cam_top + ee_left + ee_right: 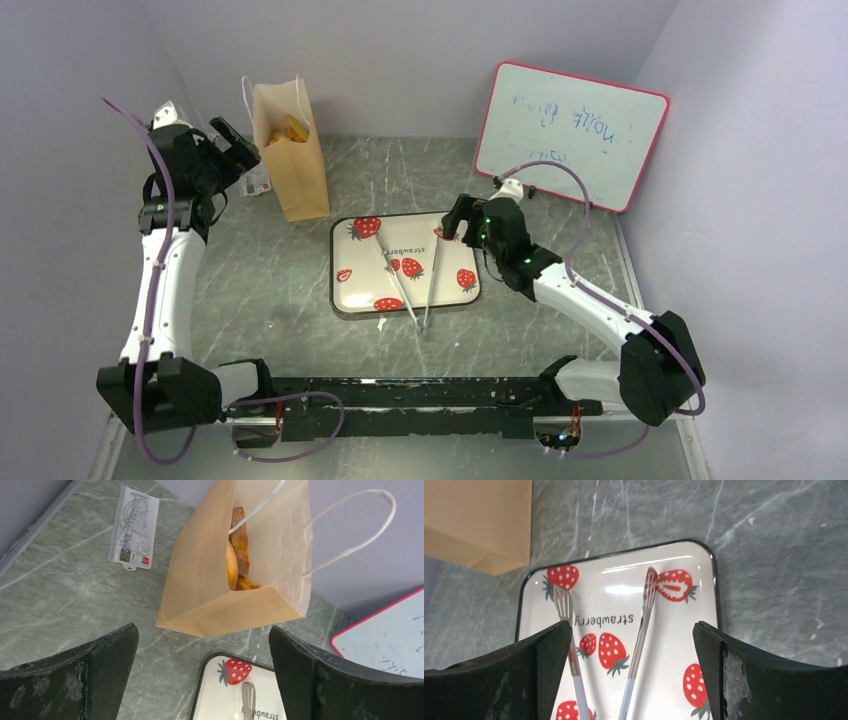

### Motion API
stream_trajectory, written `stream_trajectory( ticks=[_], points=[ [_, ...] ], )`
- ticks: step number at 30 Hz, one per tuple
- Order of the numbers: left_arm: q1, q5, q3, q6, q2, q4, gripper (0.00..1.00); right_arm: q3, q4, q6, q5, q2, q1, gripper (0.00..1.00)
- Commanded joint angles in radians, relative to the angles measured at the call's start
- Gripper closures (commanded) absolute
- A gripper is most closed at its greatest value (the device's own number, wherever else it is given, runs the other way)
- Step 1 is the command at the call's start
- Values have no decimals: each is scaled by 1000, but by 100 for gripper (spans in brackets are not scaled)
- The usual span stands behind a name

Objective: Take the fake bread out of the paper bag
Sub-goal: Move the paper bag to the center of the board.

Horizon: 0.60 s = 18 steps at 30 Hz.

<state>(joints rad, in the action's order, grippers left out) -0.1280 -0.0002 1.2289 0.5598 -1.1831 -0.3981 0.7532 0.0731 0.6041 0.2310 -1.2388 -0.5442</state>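
The tan paper bag (291, 155) stands upright at the back left of the table, its white cord handles up. The fake bread (287, 130) shows inside its open top; in the left wrist view (239, 550) I see golden and brown pieces inside the bag (200, 590). My left gripper (232, 147) is open and empty, raised just left of the bag's top. My right gripper (452, 218) is open and empty, above the right part of the strawberry-print tray (350, 290). In the right wrist view a corner of the bag (474, 525) shows at the upper left.
Silver tongs (412, 280) lie spread on the tray, also in the right wrist view (639, 640). A whiteboard (570, 135) leans at the back right wall. A clear plastic ruler packet (134, 527) lies on the table left of the bag. Walls close in on both sides.
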Motion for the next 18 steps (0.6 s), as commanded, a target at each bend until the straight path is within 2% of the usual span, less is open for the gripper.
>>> stream_trajectory(
  ticks=[1, 8, 18],
  points=[
    [1, -35, 98, -47, -66, -45, 1, 45, -104, -11, 129, -33, -70, 7],
    [1, -55, 205, -56, -195, -42, 1, 90, -185, -17, 216, -82, -175, 7],
    [14, -45, 288, -54, -351, 3, 1, 116, -207, -26, 249, -136, -245, 6]
  ],
)
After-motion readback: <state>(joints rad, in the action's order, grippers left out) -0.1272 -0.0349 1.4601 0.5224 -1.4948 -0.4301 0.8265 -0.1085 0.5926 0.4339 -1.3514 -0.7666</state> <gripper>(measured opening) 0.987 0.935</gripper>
